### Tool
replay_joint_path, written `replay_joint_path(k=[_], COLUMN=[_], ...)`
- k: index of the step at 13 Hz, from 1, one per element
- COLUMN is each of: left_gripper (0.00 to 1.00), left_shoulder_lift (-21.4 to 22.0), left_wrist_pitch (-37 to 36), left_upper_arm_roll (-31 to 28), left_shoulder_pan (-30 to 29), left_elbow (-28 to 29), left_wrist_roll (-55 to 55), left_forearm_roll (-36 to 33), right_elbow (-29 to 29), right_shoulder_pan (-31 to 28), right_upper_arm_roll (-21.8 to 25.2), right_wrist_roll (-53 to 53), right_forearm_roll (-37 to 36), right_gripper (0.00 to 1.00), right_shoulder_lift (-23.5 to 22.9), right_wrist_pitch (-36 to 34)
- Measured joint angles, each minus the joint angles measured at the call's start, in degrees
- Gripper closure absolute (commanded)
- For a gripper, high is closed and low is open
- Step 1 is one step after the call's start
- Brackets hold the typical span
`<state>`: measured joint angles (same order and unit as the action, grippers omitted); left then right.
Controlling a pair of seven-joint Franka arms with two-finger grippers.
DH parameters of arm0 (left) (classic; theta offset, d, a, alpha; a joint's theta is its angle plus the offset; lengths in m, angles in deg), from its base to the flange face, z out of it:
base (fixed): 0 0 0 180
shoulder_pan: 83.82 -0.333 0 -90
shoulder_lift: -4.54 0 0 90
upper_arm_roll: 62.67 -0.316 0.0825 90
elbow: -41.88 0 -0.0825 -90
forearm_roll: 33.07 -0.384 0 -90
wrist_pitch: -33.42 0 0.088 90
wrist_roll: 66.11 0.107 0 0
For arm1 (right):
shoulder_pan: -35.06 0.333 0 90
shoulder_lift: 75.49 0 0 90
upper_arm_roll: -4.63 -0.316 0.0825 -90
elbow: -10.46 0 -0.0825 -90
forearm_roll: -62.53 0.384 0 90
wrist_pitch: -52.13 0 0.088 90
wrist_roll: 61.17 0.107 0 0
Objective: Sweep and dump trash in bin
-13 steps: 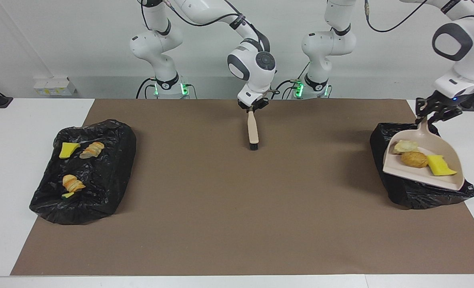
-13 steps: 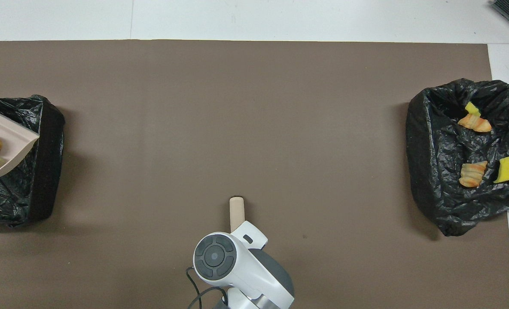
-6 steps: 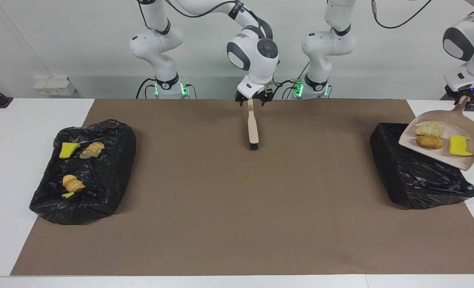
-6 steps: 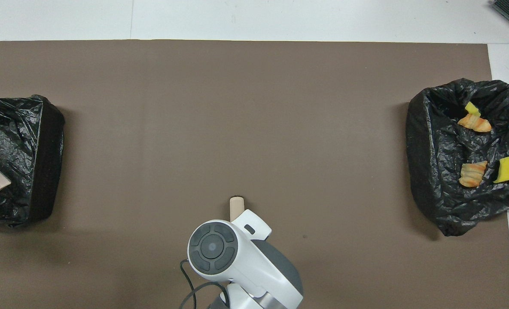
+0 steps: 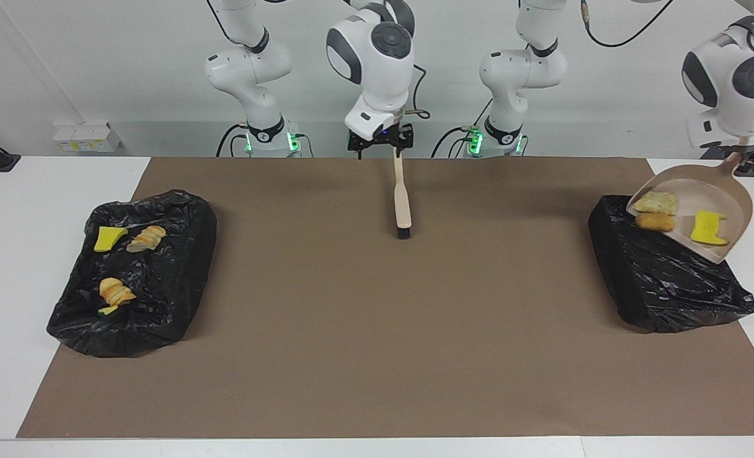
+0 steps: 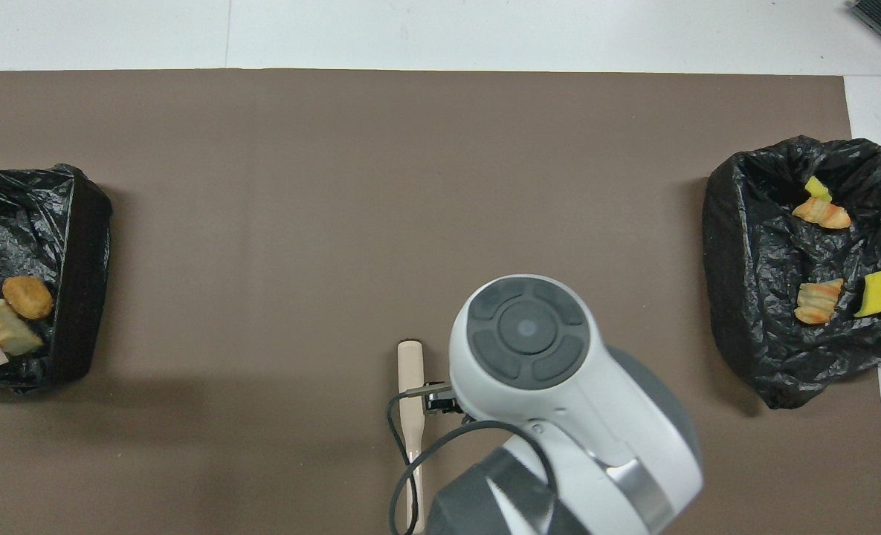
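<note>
My left gripper (image 5: 740, 156) is shut on the handle of the beige dustpan (image 5: 726, 191), which it holds tilted over the black-lined bin (image 5: 656, 286) at the left arm's end of the table. Trash sits on the tilted pan: a pale bread piece (image 5: 656, 202), a brown chunk (image 5: 655, 221) at the low lip, and a yellow sponge piece (image 5: 707, 228). From overhead the brown chunk (image 6: 27, 297) and pale piece (image 6: 7, 336) show over the bin (image 6: 76, 245). The brush (image 5: 402, 197) lies flat on the brown mat. My right gripper (image 5: 381, 141) hangs open above and beside the brush's head end, apart from it.
A second black-lined bin (image 5: 135, 273) at the right arm's end of the table holds several scraps, yellow sponge and orange-striped bread. The brown mat (image 5: 377, 331) covers most of the white table. My right arm's hand (image 6: 529, 349) hides part of the mat from overhead.
My right gripper opened, let go of the brush and rose above it. My left gripper lifted and tipped the dustpan, and the scraps slid toward its low lip over the bin.
</note>
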<state>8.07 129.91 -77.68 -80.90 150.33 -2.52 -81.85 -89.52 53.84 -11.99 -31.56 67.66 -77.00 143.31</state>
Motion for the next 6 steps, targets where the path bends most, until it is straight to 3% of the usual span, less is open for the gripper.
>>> replay_joint_path(k=[6], left_gripper=[1.0], left_shoulder_lift=[-0.53], left_wrist_pitch=[-0.67], left_upper_arm_roll=[3.55], left_shoulder_pan=[0.01], left_elbow=[-1.45], left_wrist_roll=[4.61], left_forearm_roll=[-8.99], right_elbow=[8.71], right_shoulder_pan=[-13.38], right_upper_arm_roll=[0.43], right_wrist_roll=[-12.57], right_forearm_roll=[-0.83], right_gripper=[0.0], right_shoulder_lift=[0.31], right_wrist_pitch=[-4.52])
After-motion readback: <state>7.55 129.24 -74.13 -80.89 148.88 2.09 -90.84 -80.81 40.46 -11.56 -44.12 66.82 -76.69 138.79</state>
